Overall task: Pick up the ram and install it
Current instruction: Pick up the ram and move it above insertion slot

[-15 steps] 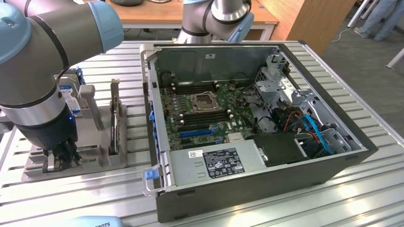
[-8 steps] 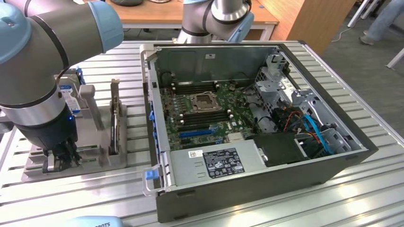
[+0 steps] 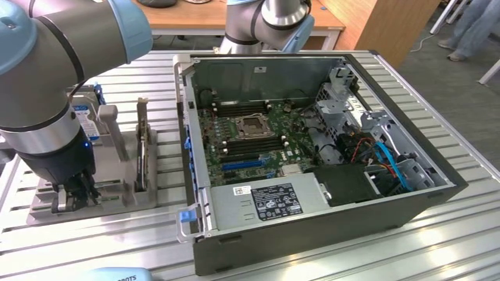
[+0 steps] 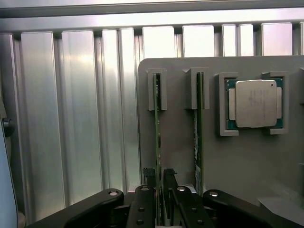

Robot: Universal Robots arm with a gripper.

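Two rams stand on edge in slots of a grey holder [image 4: 180, 142]. My gripper [image 4: 158, 175] straddles the middle of the first green ram [image 4: 157, 123], one black finger on each side with a small gap to the board, so it is open around it. The second ram [image 4: 197, 128] stands parallel, one slot over. In the exterior view my gripper [image 3: 74, 196] is low over the holder [image 3: 117, 202] at the exterior view's left, beside the open computer case [image 3: 312, 164]. The motherboard [image 3: 258, 134] in the case shows dark memory slots [image 3: 250, 145] beside the processor socket.
A silver processor chip [image 4: 255, 103] lies in its own pocket on the holder. A dark expansion card [image 3: 142, 146] stands upright in the holder behind my gripper. The case holds a power supply [image 3: 270, 202], drive cage and blue cables [image 3: 390, 161]. Ribbed aluminium table [image 3: 437, 246] all around. A person's legs [image 3: 476, 29] stand at the back.
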